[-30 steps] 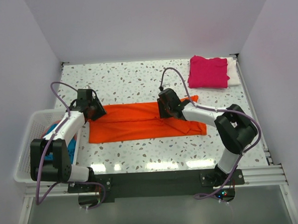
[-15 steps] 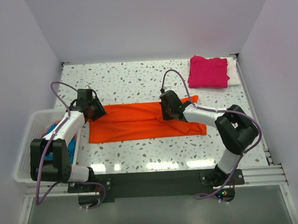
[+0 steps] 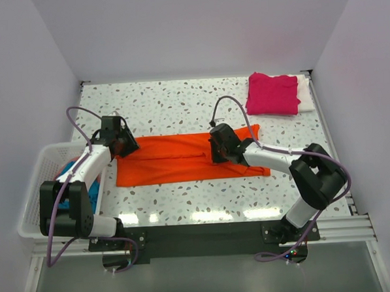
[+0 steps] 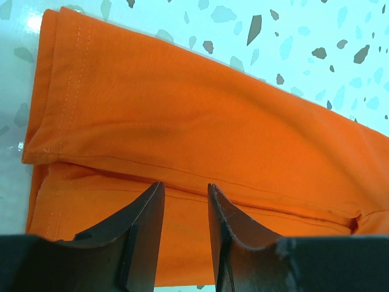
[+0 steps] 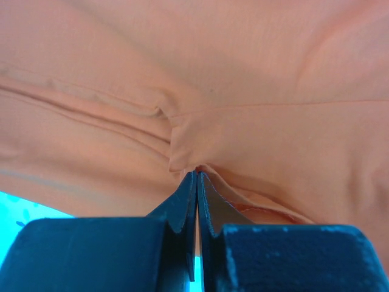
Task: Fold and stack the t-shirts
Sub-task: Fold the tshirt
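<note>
Orange t-shirt (image 3: pixel 176 159): folded into a long strip, flat across the table (image 3: pixel 167 108) middle, between both arms.
Right gripper (image 5: pixel 197 175): closed tight on a small ridge of orange cloth, right of the strip middle.
Left gripper (image 4: pixel 185 193): about half apart, over the strip's left end, nothing held.
Step, likely: cross fold of the strip.
Advice: pinch through all layers; lift low and slowly; secure left end first.
Stack: magenta t-shirt (image 3: pixel 272 93) at far right corner.
</note>
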`<state>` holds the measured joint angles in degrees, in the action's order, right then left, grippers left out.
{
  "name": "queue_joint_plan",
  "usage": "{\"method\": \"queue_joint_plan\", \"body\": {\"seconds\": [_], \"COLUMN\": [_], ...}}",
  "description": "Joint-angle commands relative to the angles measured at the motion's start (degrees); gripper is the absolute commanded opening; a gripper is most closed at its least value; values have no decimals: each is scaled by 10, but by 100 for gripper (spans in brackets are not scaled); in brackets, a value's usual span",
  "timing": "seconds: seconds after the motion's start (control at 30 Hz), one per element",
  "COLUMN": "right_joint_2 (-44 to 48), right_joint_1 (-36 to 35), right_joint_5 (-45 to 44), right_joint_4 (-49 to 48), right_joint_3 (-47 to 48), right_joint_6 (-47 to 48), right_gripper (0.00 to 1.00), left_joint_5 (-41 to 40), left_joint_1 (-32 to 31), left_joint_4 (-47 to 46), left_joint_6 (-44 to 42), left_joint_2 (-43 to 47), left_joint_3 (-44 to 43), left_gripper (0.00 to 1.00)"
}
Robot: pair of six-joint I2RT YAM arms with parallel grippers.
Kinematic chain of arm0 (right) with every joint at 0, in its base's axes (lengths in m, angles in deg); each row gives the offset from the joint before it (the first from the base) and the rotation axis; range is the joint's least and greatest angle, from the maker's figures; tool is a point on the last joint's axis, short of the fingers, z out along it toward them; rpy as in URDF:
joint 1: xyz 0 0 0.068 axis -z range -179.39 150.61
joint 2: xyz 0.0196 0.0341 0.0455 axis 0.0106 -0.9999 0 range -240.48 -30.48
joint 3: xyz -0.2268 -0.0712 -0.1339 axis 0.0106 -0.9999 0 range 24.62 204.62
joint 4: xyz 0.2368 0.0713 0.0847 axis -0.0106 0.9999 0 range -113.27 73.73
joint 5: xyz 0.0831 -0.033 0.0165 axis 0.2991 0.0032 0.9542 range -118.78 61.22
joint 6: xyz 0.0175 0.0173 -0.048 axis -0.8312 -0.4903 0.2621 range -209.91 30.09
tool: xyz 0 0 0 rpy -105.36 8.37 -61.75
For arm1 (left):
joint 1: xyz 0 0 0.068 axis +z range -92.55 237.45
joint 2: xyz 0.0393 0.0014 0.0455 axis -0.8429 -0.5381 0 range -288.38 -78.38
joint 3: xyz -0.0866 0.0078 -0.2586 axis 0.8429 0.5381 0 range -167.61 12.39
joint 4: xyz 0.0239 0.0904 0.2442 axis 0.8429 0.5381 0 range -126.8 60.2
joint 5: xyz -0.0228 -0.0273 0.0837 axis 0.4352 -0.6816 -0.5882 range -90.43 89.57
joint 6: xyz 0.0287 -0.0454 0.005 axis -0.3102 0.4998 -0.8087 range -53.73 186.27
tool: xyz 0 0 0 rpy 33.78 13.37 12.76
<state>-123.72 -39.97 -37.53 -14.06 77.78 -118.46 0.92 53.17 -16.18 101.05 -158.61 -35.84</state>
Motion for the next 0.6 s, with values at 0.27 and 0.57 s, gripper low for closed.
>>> {"method": "queue_joint_plan", "body": {"seconds": [0.27, 0.57], "right_joint_2": [29, 45], "right_joint_1": [-39, -59], "right_joint_5": [-3, -13], "right_joint_4": [-55, -89], "right_joint_3": [-29, -53], "right_joint_6": [-56, -82], "right_gripper": [0, 3], "left_joint_5": [11, 13], "left_joint_1": [-2, -2], "left_joint_4": [-21, -18], "left_joint_6": [-15, -17], "left_joint_2": [12, 15], "left_joint_3": [-3, -2], "left_gripper": [39, 39]}}
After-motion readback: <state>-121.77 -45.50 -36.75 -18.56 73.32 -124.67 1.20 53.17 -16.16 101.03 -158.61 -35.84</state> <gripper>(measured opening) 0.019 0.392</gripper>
